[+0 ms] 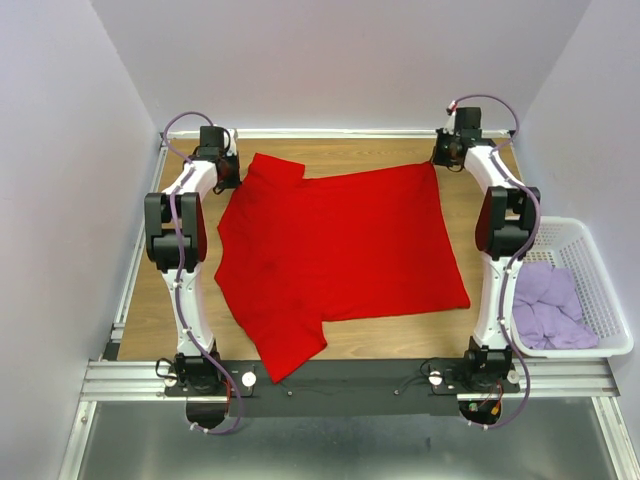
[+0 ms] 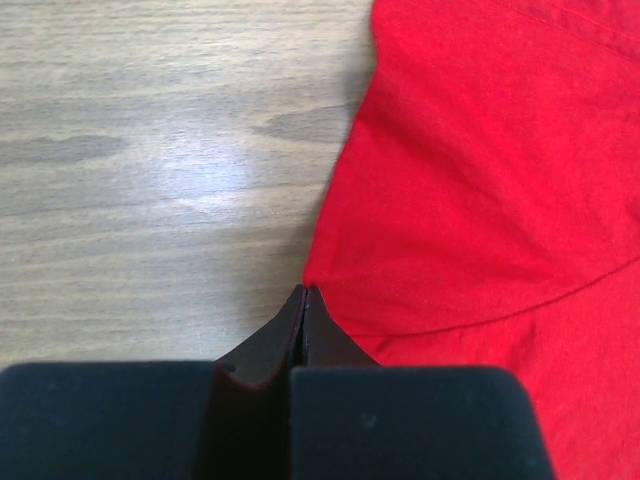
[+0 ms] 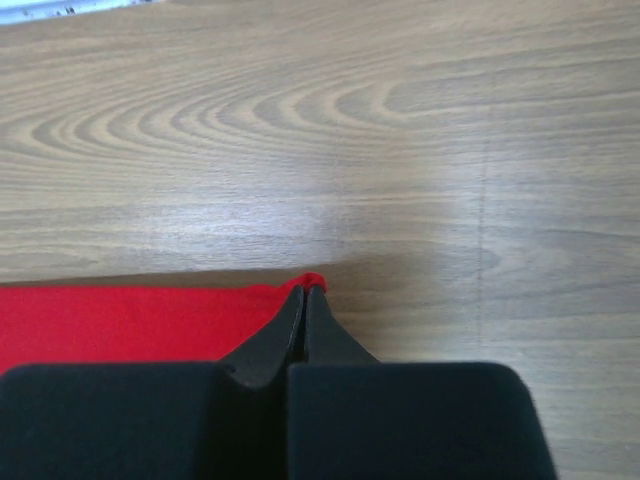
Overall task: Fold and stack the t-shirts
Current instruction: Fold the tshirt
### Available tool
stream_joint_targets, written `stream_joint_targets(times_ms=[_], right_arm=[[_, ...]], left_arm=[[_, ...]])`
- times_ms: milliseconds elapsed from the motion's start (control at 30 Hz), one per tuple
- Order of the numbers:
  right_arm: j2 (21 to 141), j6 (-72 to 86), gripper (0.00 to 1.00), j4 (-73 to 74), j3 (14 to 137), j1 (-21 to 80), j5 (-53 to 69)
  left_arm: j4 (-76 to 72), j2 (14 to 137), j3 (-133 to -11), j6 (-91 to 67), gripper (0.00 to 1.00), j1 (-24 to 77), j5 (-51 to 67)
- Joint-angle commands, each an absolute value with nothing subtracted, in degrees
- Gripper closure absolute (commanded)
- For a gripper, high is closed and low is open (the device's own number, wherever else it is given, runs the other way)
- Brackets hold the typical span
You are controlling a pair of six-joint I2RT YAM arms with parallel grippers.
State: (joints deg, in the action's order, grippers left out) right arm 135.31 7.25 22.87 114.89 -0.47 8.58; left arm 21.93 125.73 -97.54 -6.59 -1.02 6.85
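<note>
Top external showed both arms stretched toward 12 o'clock, elbows raised, the left arm [image 1: 180, 240] ending at 11, the right arm [image 1: 500, 230] at 1, with the red t-shirt [image 1: 340, 250] spread flat on the bench [image 1: 439, 301] between them and lilac t-shirts [image 1: 548, 305] in the basket [image 1: 603, 275] at 4. Left wrist: left fingers [image 2: 298, 308] pinched the shirt's edge. Right wrist: right fingers [image 3: 298, 308] pinched its corner.

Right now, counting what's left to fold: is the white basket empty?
No, pale lilac shirts lie bunched inside the white basket.
</note>
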Motion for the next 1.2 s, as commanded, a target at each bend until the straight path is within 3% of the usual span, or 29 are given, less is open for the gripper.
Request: stream_joint_targets(times_ms=[0,1167], right_arm=[[132.0,7.4,0.99,23.6,113.6,-1.5,11.0],[113.6,9.7,0.99,23.6,93.5,-3.3,12.0]], left_arm=[[21.0,122.1,-96.6,-6.0,1.0,-1.3,9.7],[20.2,107.1,-81.7,-6.3,1.0,-2.2,8.3]])
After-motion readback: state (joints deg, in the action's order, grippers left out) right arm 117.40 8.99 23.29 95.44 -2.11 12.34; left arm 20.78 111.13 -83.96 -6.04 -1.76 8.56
